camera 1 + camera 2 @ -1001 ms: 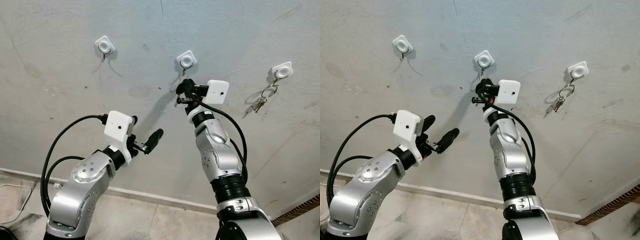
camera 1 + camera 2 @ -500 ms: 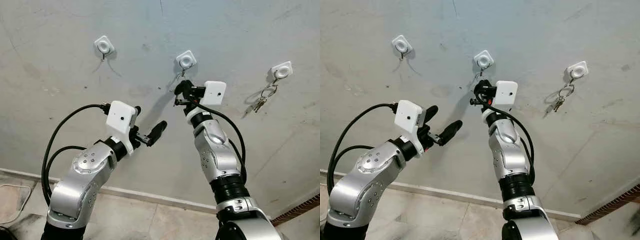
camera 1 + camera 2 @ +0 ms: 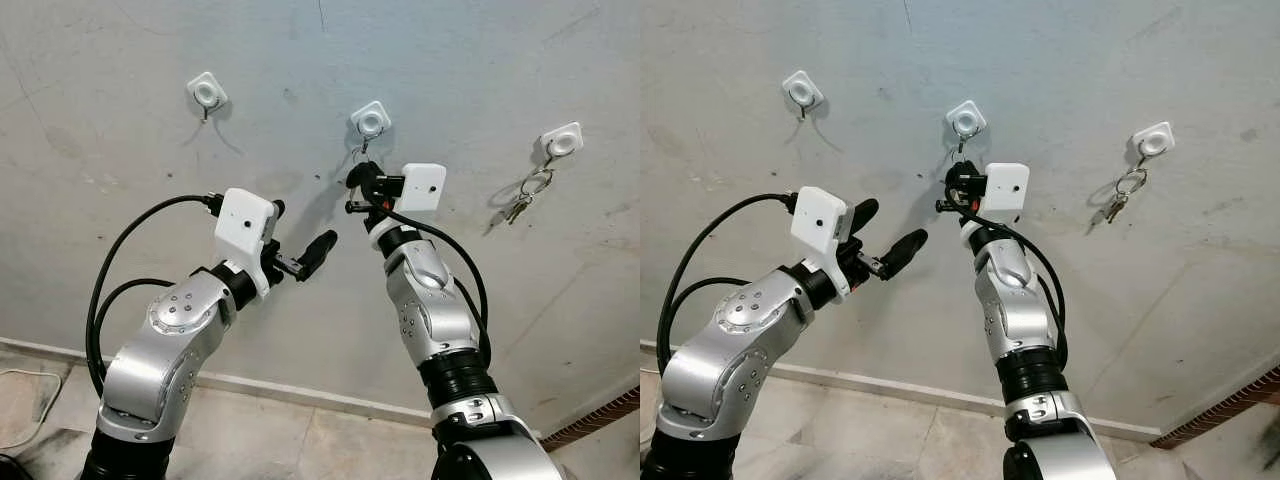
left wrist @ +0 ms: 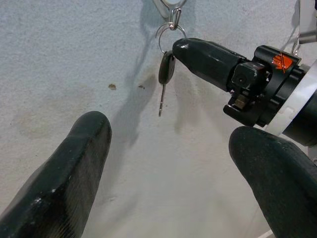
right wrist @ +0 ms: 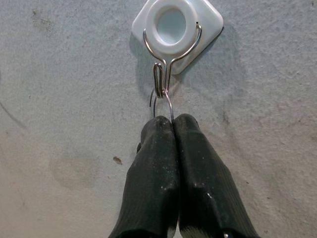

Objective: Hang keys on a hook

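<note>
A grey plaster wall (image 3: 130, 110), stained and scuffed, meets a tiled floor (image 3: 250, 430) at a pale skirting; three white hooks sit in a row, well apart, with bare wall between them; the left hook (image 3: 207, 93) is bare, and the right hook (image 3: 560, 143) carries a key bunch (image 3: 522, 200); the right gripper (image 5: 171, 130) is raised just under the middle hook (image 3: 371, 120), fingers pressed together on the ring (image 5: 162, 105) that hangs from it; the key (image 4: 165, 74) dangles from that ring against the wall; the left gripper (image 3: 300, 250) hovers near, lower and to the left, fingers (image 4: 64, 168) spread wide, holding nothing.
</note>
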`<state>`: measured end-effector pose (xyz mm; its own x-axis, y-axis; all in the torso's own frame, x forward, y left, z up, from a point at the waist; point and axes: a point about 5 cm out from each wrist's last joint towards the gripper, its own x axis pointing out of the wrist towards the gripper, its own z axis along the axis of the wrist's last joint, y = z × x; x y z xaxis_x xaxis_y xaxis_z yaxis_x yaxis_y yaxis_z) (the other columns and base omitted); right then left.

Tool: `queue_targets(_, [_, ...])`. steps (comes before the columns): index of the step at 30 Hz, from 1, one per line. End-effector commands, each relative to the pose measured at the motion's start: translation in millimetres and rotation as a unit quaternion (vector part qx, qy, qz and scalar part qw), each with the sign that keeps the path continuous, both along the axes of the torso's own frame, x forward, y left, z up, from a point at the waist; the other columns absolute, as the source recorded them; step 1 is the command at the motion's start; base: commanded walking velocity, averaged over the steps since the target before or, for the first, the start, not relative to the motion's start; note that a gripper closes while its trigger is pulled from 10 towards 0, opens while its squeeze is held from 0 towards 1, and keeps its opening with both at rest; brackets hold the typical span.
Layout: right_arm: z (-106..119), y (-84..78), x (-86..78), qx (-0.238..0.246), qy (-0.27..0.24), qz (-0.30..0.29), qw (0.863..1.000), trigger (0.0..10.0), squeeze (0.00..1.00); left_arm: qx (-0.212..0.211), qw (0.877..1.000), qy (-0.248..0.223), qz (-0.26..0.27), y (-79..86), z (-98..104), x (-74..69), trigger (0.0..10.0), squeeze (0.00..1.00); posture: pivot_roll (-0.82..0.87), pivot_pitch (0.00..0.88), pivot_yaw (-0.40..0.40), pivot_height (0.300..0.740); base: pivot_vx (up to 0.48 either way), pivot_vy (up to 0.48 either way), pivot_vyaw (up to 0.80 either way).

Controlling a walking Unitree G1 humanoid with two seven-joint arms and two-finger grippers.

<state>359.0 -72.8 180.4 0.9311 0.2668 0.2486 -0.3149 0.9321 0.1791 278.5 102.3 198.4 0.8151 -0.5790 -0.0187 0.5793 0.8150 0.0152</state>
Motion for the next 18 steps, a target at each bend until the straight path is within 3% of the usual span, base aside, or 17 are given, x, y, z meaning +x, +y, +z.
queue_targets(1, [-11.5,3.8,-2.1,-0.008,0.022,0.011,1.000,10.0,0.00,-0.004,1.000,-0.011,-0.006,-2.5,6.0,1.6,10.0,0.00,0.31,0.000,-0.050,0.740,0.000,0.000,0.00])
queue_targets(3, [-11.9,3.8,-2.2,-0.008,0.023,0.011,1.000,10.0,0.00,-0.005,1.000,-0.012,-0.006,-2.6,6.3,1.7,10.0,0.00,0.31,0.000,-0.050,0.740,0.000,0.000,0.00])
queue_targets(4, [-12.7,4.1,-2.8,-0.006,0.023,0.014,1.000,10.0,1.00,-0.005,1.000,-0.013,-0.005,-2.5,6.7,1.9,10.0,0.00,0.31,0.000,-0.049,0.740,0.000,0.000,0.00])
queue_targets(18, [-16.0,5.7,-5.9,-0.023,0.018,0.019,0.999,10.0,1.00,-0.012,1.000,-0.022,-0.002,-3.1,10.6,3.8,10.0,0.00,0.30,0.000,-0.048,0.740,0.000,0.000,0.00])
